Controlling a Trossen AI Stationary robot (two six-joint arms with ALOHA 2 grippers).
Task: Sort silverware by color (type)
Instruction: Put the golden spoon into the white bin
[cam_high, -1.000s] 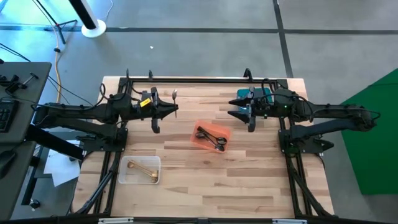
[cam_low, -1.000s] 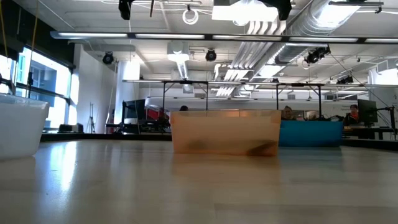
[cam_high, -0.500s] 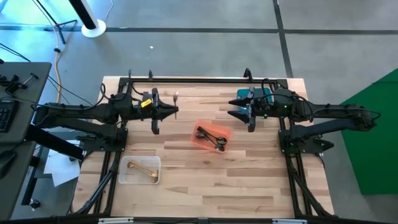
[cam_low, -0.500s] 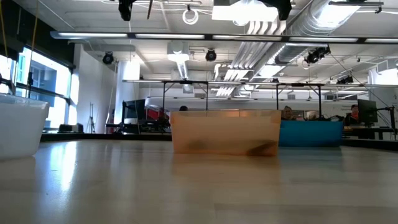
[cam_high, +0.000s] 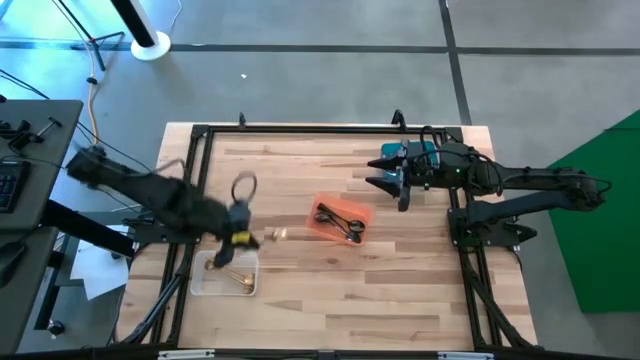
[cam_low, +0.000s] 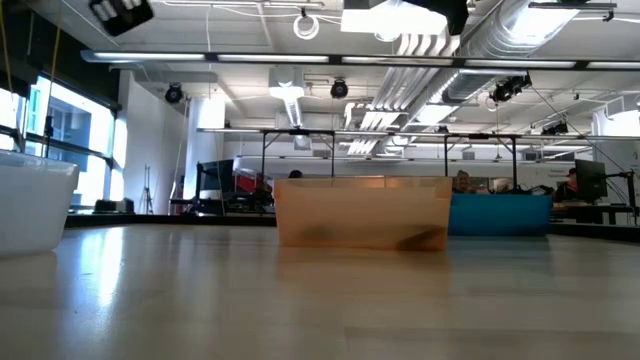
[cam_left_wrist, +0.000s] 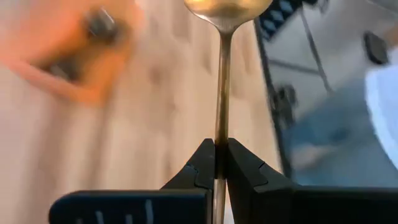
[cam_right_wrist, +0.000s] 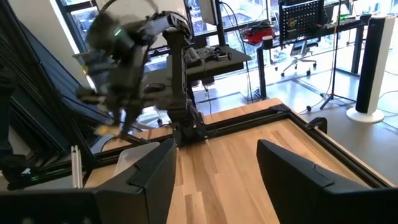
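Observation:
My left gripper (cam_high: 247, 238) is shut on a gold spoon (cam_left_wrist: 222, 74) and sweeps past the far right corner of the clear bin (cam_high: 203, 284), which holds gold pieces (cam_high: 230, 272). The spoon's bowl (cam_high: 276, 234) points toward the orange bin (cam_high: 322, 206), where black silverware (cam_high: 341, 221) lies. My right gripper (cam_high: 389, 192) waits open, high over the table's far right part, beside the blue bin (cam_high: 424, 153). The arm is blurred in the high view. My left gripper pinches the gold spoon's handle (cam_left_wrist: 221, 134) between its two fingers (cam_left_wrist: 204, 163). The handle runs crosswise between the fingertips, with the bowl (cam_left_wrist: 227, 6) at the free end. The spoon is lifted clear of the table, tilted with its bowl end up.
The orange bin (cam_low: 362, 212) stands mid-table, the blue bin (cam_low: 500, 213) behind it to the right, and the clear bin (cam_low: 35, 205) near the left. A black frame (cam_high: 300, 128) borders the table. Bare wood (cam_high: 370, 290) lies along the near side.
My left arm has swung fast from the table's far left part toward the near edge and down, passing over the clear bin's far right corner. It has turned on the way, and the spoon it carries now points toward the orange bin. The gripper has stayed shut.

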